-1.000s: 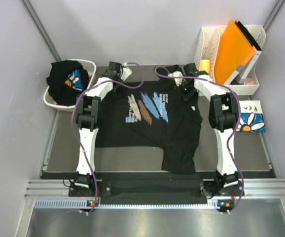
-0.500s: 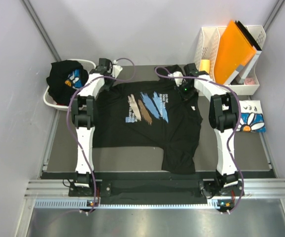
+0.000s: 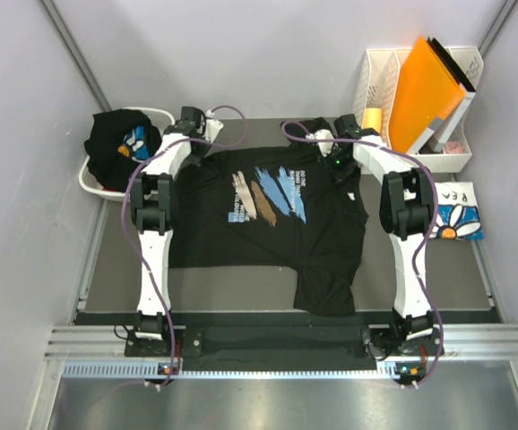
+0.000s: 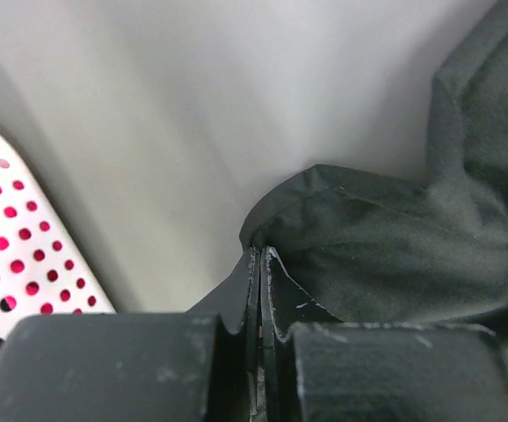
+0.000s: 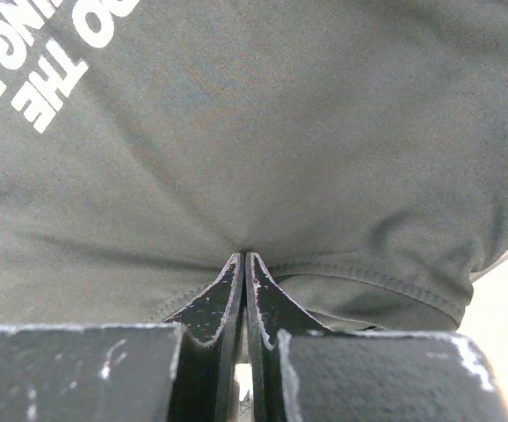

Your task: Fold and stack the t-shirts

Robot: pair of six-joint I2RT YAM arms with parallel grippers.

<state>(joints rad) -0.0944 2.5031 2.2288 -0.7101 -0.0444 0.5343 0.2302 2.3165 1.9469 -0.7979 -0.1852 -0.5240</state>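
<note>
The left hand (image 4: 260, 255) pinches a fold of the soft black printed t-shirt (image 3: 268, 237). The right hand (image 5: 244, 259) grips, seemingly, its hem.

A black t-shirt (image 3: 259, 242) lies spread print-up across the middle of the tabletop (image 3: 116, 269). Its chest shows slanted brush strokes in tan, white and blue, with small white lettering beside them. The cloth is mostly flat, with a straight edge facing the near side and one flap reaching toward the near edge on the right. Its far left corner is bunched and pinched in the closed left gripper (image 4: 259, 255), and a far right hem fold sits in the closed right gripper (image 5: 243, 259). A crumpled dark t-shirt (image 3: 120, 148) with a blue patch fills a basket (image 3: 93, 184) at the far left corner. A folded blue and white t-shirt (image 3: 456, 210) with a white daisy print lies at the right edge.
</note>
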